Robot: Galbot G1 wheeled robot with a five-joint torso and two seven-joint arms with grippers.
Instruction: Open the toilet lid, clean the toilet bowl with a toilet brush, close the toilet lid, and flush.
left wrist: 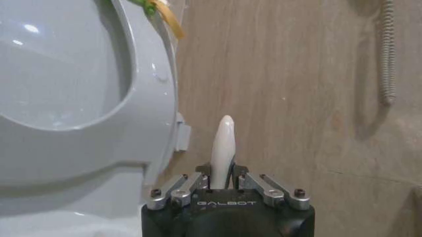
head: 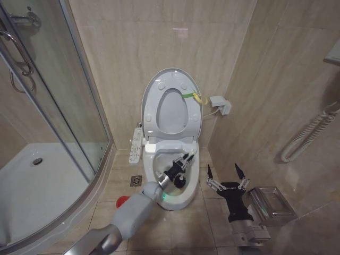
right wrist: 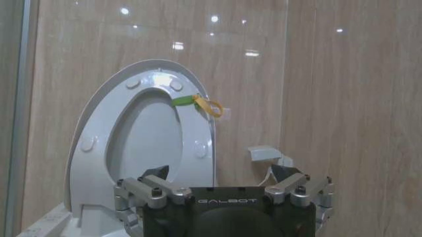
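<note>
Jaws of the left gripper [left wrist: 223, 183] are clamped on the pale handle of the toilet brush [left wrist: 224, 148], above the toilet bowl [head: 191, 183]; its bristle head seems to sit near the drain, in view beside the gripper. That thin stick is light, stiff and likely slick, so a firm hold near the top of the shaft suits it. Behind, the toilet lid [head: 151, 87] stands upright against the far wall. Right gripper [head: 227, 178] hangs spread, well above the floor right of the bowl.
</note>
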